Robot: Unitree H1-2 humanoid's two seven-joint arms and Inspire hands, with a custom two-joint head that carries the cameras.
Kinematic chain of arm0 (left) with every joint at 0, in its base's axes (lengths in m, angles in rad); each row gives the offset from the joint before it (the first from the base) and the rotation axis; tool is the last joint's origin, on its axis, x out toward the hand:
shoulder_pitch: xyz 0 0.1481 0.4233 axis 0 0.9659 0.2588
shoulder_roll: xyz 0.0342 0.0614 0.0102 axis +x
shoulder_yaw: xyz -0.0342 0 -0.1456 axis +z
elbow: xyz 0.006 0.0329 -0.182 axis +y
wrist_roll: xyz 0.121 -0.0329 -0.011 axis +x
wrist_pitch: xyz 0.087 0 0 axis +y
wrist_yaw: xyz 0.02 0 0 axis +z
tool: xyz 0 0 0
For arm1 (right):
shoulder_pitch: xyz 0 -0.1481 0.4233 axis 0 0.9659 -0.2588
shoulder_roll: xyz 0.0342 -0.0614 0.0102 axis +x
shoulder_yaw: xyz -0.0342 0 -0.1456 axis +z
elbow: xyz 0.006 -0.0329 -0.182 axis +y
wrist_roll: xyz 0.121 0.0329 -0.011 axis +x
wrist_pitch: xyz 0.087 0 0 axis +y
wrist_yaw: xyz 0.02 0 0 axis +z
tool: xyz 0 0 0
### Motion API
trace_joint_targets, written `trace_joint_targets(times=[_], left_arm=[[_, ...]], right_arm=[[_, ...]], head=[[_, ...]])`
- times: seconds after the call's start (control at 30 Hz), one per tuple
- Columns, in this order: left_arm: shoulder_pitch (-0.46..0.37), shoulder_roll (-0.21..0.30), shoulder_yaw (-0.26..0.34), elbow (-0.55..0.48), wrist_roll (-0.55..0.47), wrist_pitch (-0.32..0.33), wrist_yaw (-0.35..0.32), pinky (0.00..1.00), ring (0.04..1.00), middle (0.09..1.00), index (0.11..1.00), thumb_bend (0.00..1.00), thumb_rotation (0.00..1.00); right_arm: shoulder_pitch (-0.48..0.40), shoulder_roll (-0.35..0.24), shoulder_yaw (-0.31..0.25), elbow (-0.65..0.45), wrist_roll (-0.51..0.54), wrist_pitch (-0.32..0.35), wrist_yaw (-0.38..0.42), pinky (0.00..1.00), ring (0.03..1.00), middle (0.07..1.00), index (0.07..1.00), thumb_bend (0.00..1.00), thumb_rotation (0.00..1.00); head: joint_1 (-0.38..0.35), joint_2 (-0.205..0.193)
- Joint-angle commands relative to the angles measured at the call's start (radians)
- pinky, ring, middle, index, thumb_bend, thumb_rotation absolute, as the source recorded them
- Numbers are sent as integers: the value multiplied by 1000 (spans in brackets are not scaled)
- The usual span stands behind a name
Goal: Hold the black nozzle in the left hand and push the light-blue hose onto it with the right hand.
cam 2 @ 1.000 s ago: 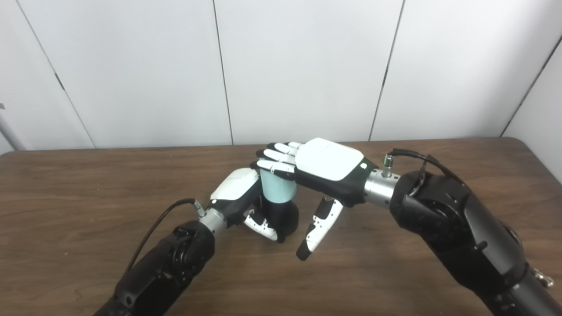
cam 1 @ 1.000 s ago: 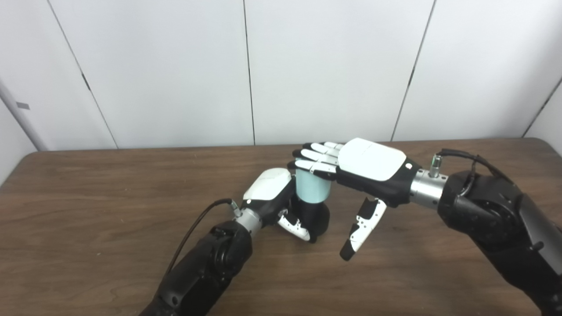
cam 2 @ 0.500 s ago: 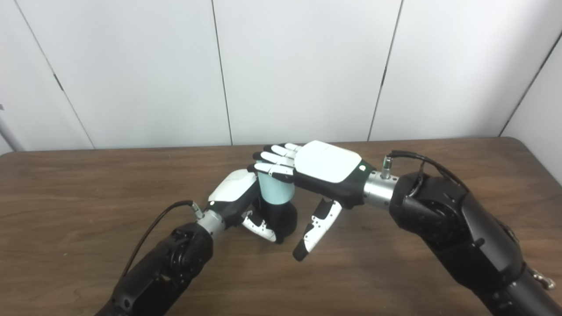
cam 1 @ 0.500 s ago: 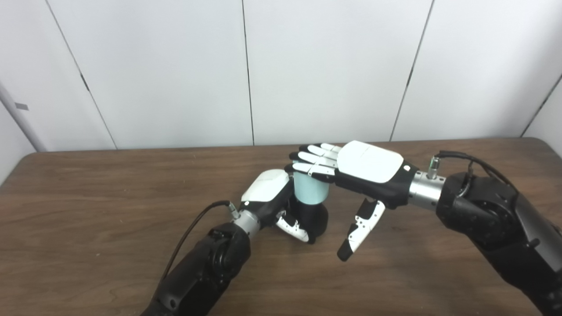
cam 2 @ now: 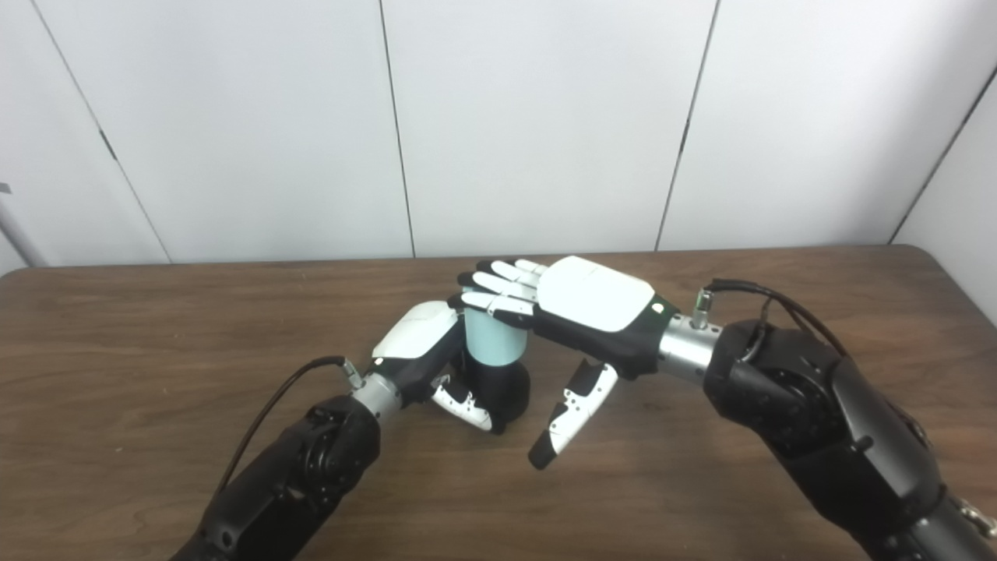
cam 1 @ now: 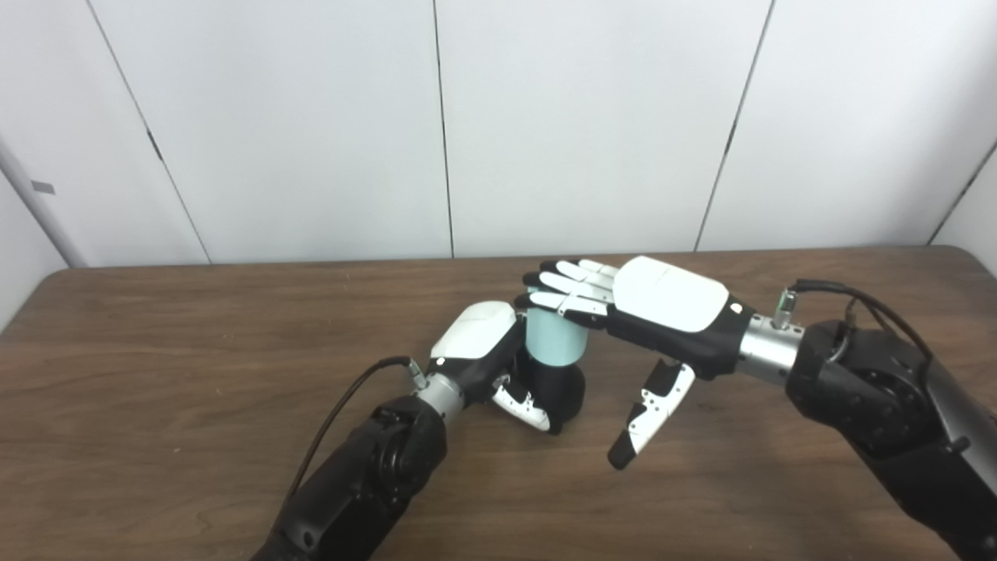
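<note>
At the middle of a brown wooden table (cam 1: 195, 351), the black nozzle (cam 1: 562, 387) is held upright, standing on the tabletop, by the left hand (cam 1: 498, 362), whose fingers are wrapped round it. The light-blue hose (cam 1: 551, 338) is seen seated on top of the nozzle. Over the hose's top end the right hand (cam 1: 639, 312) is laid flat, fingers (cam 1: 562, 282) spread and straight, thumb hanging down to the right; nothing is grasped by it.

light: bright, even | shadows: soft, faint | focus: slightly soft | glare: none
</note>
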Motion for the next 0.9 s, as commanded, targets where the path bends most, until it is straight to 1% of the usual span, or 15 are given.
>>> trace_joint_targets(times=[0.0, 0.3, 0.47, 0.63, 0.87], left_arm=[[61, 42, -31, 61, 42, 60, -101, 431, 458, 481, 480, 527, 0], [62, 43, -23, 56, 38, 60, -101, 441, 473, 498, 469, 526, 0], [61, 39, -22, 56, 37, 69, -107, 454, 478, 499, 469, 526, 0], [61, 36, -21, 53, 36, 66, -110, 458, 473, 494, 473, 526, 0], [59, 38, -20, 53, 37, 60, -110, 408, 433, 456, 487, 527, 0]], right_arm=[[33, -38, 20, 9, -15, -3, 67, 991, 1000, 996, 945, 845, 739], [63, -50, 20, 20, -21, -27, 38, 987, 998, 996, 946, 832, 735], [61, -55, 29, 20, -23, -33, 45, 987, 997, 995, 946, 831, 737], [40, -34, 52, 24, -27, -23, 59, 986, 997, 995, 946, 831, 737], [-2, 2, 94, 51, -38, -17, 66, 984, 996, 994, 944, 826, 732]], head=[[6, 5], [8, 14], [5, 17], [6, 17], [9, 18]])
